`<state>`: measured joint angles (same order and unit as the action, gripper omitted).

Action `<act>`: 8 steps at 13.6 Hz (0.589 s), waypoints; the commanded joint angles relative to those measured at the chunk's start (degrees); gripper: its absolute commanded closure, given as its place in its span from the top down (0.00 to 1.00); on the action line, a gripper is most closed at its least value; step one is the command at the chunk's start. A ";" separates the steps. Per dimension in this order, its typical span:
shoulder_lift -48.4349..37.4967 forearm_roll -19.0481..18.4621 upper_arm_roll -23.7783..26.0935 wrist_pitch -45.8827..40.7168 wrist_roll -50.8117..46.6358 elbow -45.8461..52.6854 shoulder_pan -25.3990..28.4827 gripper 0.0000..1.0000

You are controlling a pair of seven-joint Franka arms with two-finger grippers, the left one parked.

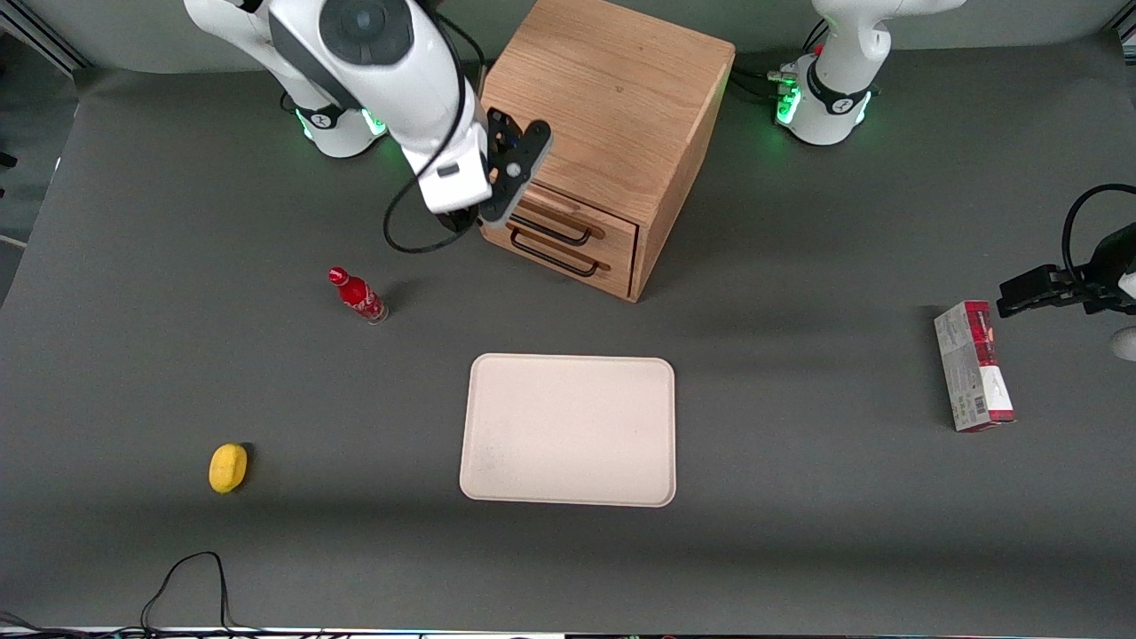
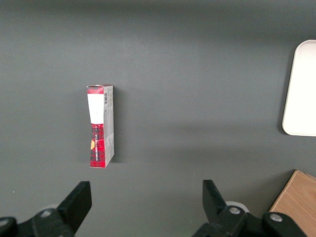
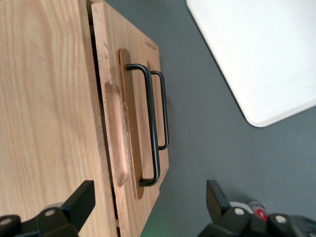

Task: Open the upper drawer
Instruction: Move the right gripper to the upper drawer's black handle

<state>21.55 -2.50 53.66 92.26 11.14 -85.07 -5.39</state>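
The oak cabinet [image 1: 612,106] stands at the back middle of the table. Its upper drawer [image 1: 577,216] looks closed, flush with the lower drawer below it. The upper drawer's long black wire handle [image 1: 552,230] also shows in the right wrist view [image 3: 152,123], with the lower handle [image 3: 164,108] just past it. My right gripper [image 1: 491,213] hangs at the cabinet's front corner toward the working arm's end, just above that end of the upper handle. In the right wrist view the gripper [image 3: 148,200] is open and empty, its fingers [image 3: 81,200] spread either side of the drawer fronts, touching nothing.
A cream tray [image 1: 568,430] lies in front of the cabinet, nearer the camera. A red bottle [image 1: 358,295] stands near the gripper, toward the working arm's end. A yellow fruit [image 1: 228,467] lies nearer the camera. A red and white box [image 1: 973,366] lies toward the parked arm's end.
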 commanded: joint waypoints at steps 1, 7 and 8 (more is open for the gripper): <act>4.90 0.48 1.27 -0.51 1.70 2.10 0.47 1.00; 7.53 -3.11 1.27 0.99 3.53 0.08 1.08 1.00; 8.24 -3.99 1.27 0.99 4.06 0.08 1.08 1.00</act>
<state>28.05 -4.42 54.43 92.45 13.04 -85.19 -4.16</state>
